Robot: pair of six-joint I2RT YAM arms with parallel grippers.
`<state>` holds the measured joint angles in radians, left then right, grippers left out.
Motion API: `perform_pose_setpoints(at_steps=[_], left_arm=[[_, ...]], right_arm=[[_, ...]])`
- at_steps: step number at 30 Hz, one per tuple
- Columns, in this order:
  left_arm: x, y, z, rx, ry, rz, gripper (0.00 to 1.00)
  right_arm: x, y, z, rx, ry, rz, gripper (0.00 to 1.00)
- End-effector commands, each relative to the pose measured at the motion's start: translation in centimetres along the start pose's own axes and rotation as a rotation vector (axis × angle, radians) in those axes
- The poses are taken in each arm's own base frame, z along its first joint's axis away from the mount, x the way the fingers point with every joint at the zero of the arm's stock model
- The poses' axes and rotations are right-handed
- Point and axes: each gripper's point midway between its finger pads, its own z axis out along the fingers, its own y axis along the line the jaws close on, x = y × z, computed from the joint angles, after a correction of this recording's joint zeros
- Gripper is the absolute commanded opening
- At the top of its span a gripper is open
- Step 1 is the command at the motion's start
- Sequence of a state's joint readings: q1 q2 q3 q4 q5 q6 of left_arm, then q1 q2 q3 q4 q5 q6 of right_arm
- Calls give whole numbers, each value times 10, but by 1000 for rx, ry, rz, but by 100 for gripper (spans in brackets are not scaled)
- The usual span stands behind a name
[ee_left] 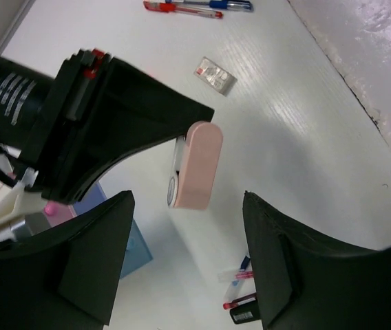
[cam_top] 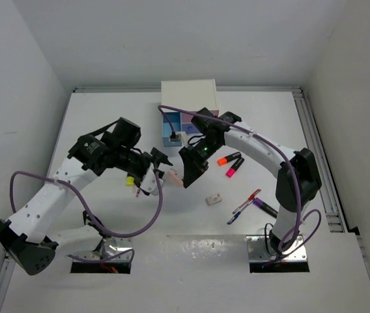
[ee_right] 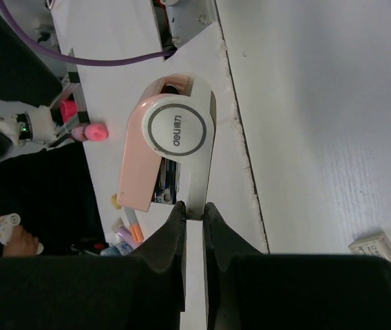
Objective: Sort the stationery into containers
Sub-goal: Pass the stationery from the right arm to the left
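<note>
The right gripper (ee_right: 194, 206) pinches the pink stapler (ee_right: 171, 144) by its end, while the left gripper (ee_left: 187, 195) gapes around it without touching, a whitish eraser (cam_top: 214, 199) at four o'clock.

The left hand (ee_left: 185, 201) is spread wide, apparently facing the right hand (ee_right: 194, 208), whose fingers are pinched nearly together.

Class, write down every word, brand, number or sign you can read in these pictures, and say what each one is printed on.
"deli": on the round disc on the side of the pink stapler, which the right gripper holds.
Print on the small flat packet: too small to read.
Markings on the pens: too blurred to read.
No other text can be read.
</note>
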<state>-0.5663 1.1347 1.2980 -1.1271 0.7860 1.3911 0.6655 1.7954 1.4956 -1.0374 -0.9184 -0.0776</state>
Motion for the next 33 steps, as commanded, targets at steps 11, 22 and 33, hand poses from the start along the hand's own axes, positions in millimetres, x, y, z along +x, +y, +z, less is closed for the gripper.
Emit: perform_pose_setpoints(at_steps=[11,22,33], left_arm=[[-8,2,27,-4,47,95,63],[-9,5,38,-2,50,107,49],[3,3,42,12,96,91,33]], right_arm=[[-18,26,-6,-125,-50,2,0],[-19,35,-10,-163,-74,14,0],[-21,41,-16,-198,-93,22,0]])
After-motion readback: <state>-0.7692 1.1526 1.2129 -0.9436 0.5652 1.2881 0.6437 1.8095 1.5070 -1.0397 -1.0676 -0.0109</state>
